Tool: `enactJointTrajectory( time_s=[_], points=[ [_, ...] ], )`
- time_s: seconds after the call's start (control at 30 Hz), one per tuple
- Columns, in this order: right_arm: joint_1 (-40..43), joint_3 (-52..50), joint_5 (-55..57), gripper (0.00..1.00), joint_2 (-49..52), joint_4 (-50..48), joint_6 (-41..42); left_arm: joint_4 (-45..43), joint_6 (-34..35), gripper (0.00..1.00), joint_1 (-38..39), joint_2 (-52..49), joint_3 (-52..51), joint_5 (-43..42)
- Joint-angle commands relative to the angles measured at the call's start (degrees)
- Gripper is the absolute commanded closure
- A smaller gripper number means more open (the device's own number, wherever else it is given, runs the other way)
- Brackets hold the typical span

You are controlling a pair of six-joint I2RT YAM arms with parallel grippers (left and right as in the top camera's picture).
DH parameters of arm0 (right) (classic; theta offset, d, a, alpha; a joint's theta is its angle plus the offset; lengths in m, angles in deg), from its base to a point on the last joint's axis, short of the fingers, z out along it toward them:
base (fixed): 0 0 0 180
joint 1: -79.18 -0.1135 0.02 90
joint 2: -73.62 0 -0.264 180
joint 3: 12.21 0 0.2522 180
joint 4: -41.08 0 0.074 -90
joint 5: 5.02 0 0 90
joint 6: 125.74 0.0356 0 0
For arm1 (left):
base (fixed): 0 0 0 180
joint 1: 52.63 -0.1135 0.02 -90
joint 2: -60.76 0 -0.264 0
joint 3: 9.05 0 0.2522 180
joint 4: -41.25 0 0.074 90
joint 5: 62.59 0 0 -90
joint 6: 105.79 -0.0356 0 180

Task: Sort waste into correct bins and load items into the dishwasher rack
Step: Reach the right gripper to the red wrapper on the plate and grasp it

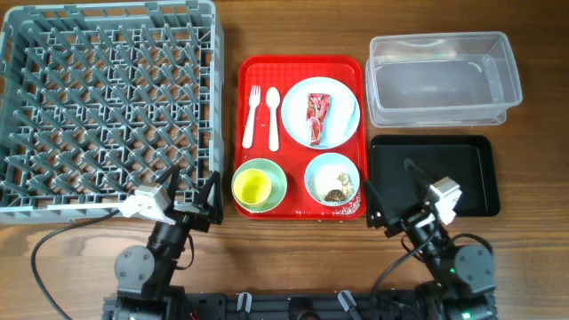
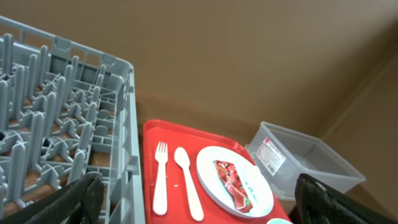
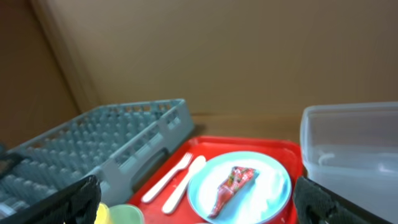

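A red-and-white wrapper (image 1: pixel 317 116) lies on the pale blue plate (image 1: pixel 342 129) on the red serving tray (image 1: pixel 298 67). A white fork (image 1: pixel 251 117) and spoon (image 1: pixel 274 117) lie left of the plate. A yellow cup (image 1: pixel 252 187) sits in one bowl (image 1: pixel 276 176). The other bowl (image 1: pixel 312 176) holds beige crumbs with brown bits (image 1: pixel 337 189). The grey rack (image 1: pixel 108 102) is at the left, the clear tub (image 1: pixel 442 77) and black tray (image 1: pixel 433 173) at the right. My left gripper (image 1: pixel 191 191) and right gripper (image 1: pixel 387 188) are open and empty near the front edge. A white scrap lies on the plate beside the wrapper.
In the left wrist view the rack (image 2: pixel 62 130), fork (image 2: pixel 161 177), spoon (image 2: pixel 188 183), plate (image 2: pixel 214 177) and clear tub (image 2: pixel 305 158) lie ahead. In the right wrist view the plate (image 3: pixel 267 180) with the wrapper (image 3: pixel 233 183) lies between the fingers. Brown wall behind.
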Motion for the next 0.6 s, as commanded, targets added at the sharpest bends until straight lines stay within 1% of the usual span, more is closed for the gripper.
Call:
enactJointTrajectory(
  time_s=[0.0,0.03,0.13,0.3,0.37,0.43,0.47,0.53,0.57],
  points=[
    [0.2,12.5,-4.0,0.00,7.0,5.9,1.5,4.9,1.6,0.00,0.2,-4.4,9.2,1.2],
    [0.2,14.8,-4.6,0.00,9.1,7.8,1.5,6.4,1.6,0.00,0.2,-6.0,11.2,1.3],
    [0.2,25.0,-6.4,0.00,19.6,17.2,1.5,13.7,1.6,0.00,0.2,-14.3,20.2,2.8],
    [0.2,42.9,-11.1,0.00,39.9,31.4,0.7,30.5,1.6,0.00,0.2,-33.2,39.8,3.4],
    [0.2,49.2,-15.6,0.00,47.4,35.1,-2.7,37.6,1.0,0.00,0.2,-40.8,47.7,3.3],
    [0.2,55.4,-17.3,0.00,54.2,39.3,-5.4,43.9,1.0,0.00,0.2,-48.4,55.5,3.3],
    [0.2,58.2,-18.0,0.00,57.3,40.5,-4.3,46.5,1.0,0.00,0.2,-52.0,59.0,3.3],
    [0.2,61.1,-21.9,0.00,61.7,40.0,3.1,48.9,1.0,0.00,0.2,-56.7,63.4,3.3],
    [0.2,61.4,-24.3,0.00,63.2,37.4,3.2,49.4,1.0,0.00,0.2,-59.0,65.0,3.3]
  ],
)
